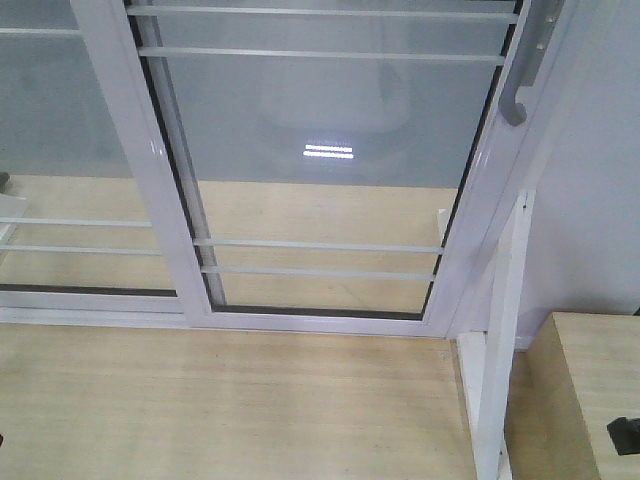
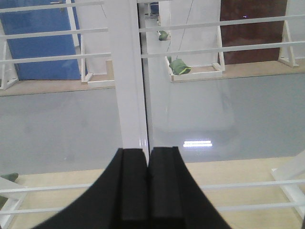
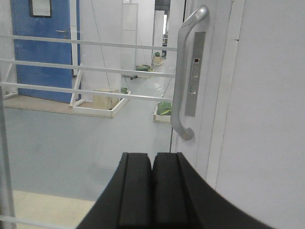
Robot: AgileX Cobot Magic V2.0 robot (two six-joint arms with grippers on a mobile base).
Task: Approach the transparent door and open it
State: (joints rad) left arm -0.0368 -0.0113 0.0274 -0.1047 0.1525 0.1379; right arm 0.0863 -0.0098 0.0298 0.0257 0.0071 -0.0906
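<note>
Black and pressed together low in the left wrist view, the left end effector (image 2: pixel 147 160) is facing a white stile (image 2: pixel 127 71) between two barred glass panes. The right end effector (image 3: pixel 152 164), likewise closed on nothing, is pointing at the curved grey handle (image 3: pixel 183 81) just ahead and slightly to its right, apart from it. Only the right wrist view is showing that handle whole, beside a narrow lock plate (image 3: pixel 194 71). The front-facing view is catching just its lower hook at top right, on the right stile of the transparent door (image 1: pixel 330 150), which is sitting close against the white wall (image 1: pixel 600 200), with the handle-less panel (image 1: pixel 60 100) to its left.
</note>
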